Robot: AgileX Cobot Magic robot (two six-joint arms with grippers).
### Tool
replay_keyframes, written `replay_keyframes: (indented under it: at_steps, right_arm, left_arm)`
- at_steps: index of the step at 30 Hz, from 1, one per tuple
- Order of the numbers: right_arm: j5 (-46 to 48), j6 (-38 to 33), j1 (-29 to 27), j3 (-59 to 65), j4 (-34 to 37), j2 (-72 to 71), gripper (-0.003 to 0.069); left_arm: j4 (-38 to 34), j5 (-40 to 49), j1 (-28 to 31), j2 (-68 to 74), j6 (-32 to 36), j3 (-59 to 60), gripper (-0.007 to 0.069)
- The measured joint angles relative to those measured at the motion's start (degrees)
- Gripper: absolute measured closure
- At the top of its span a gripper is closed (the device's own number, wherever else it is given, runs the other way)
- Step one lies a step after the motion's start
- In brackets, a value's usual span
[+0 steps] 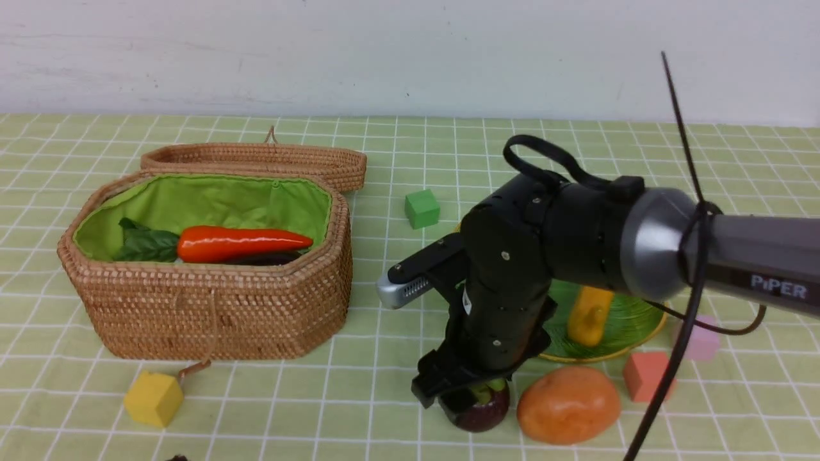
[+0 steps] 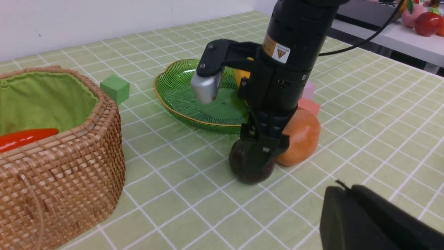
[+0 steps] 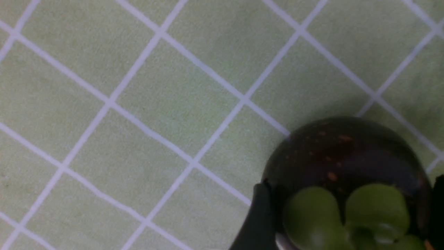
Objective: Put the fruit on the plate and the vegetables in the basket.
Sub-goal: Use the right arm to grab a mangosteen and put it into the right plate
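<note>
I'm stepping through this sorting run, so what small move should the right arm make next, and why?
Probably close the right gripper firmly on the mangosteen. Its fingers straddle it where it sits on the cloth, short of the plate; whether they press it yet I cannot tell.

Mangosteen (image 1: 488,410) beside potato (image 1: 569,404); carrot (image 1: 243,243) in basket (image 1: 211,307).
</note>
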Motion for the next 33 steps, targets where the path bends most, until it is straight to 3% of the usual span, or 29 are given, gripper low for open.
replay_keyframes:
  at_steps: [18, 33]
  right_arm:
    - [0.1, 0.0, 0.0, -0.6, 0.0, 1.1, 0.0109]
    - [9.8, 0.0, 0.1, -9.9, 1.7, -3.9, 0.0110]
  left_arm:
    - [-2.4, -0.4, 0.0, 0.0, 0.0, 0.0, 0.0608]
    - [-2.7, -0.4, 0.0, 0.0, 0.0, 0.0, 0.0605]
